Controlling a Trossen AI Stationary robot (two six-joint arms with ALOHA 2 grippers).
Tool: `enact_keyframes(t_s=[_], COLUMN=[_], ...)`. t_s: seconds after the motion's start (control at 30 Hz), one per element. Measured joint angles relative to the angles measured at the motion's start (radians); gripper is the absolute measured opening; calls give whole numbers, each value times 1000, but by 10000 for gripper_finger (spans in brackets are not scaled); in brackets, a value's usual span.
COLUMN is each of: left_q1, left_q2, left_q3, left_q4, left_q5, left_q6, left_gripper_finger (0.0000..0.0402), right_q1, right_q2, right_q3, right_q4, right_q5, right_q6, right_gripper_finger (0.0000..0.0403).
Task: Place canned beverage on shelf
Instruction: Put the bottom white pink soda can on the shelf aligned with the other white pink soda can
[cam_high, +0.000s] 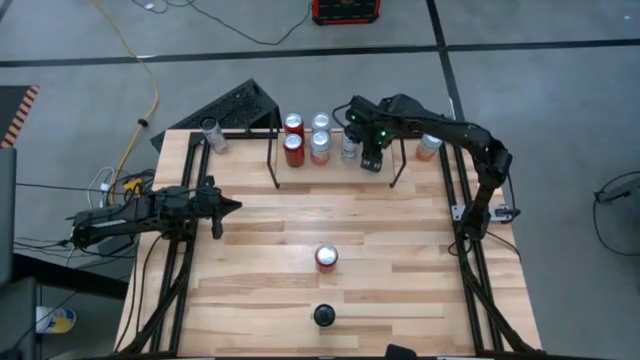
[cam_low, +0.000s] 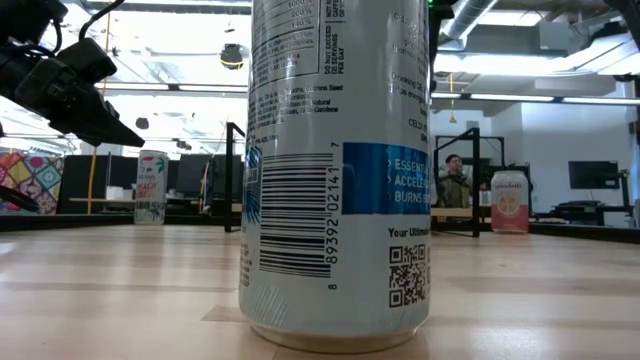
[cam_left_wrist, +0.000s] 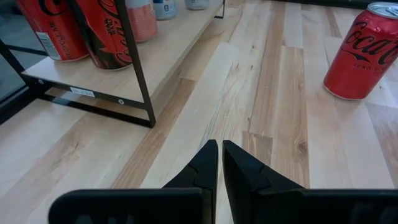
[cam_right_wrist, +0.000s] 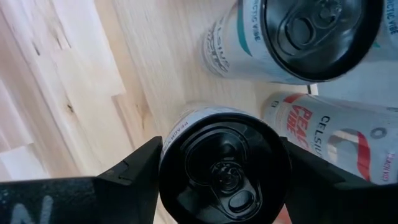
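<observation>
Wooden table (cam_high: 400, 250) carries the shelf (cam_high: 275, 160), a thin black rod rack at the far edge with red and silver cans standing in it. Right gripper (cam_right_wrist: 219, 177) sits over the shelf's right part, fingers clamped on either side of a black-topped can (cam_right_wrist: 221, 168), beside two more silver cans. Left gripper (cam_left_wrist: 220, 163) hovers above the table's left side, fingers pressed together, holding nothing. Red cola can (cam_high: 326, 257) stands mid-table; black-topped can (cam_high: 323, 315) nearer the front edge.
</observation>
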Motion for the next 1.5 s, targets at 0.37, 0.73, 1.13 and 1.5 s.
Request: enact_keyframes(t_s=[0.37, 0.73, 1.13, 1.5], left_q1=[0, 0, 0, 0], left_q2=[0, 0, 0, 0], left_q3=[0, 0, 0, 0], left_q4=[0, 0, 0, 0], left_q5=[0, 0, 0, 0], left_q6=[0, 0, 0, 0], left_gripper_finger=[11, 11, 11, 11], right_q1=[-1, -2, -10, -58], right_q2=[0, 0, 0, -94], right_q3=[0, 0, 0, -4], right_q4=[3, 40, 2, -8], right_q5=[-9, -10, -171, -184], right_q6=[-20, -50, -147, -187], right_gripper_finger=[261, 261, 261, 260])
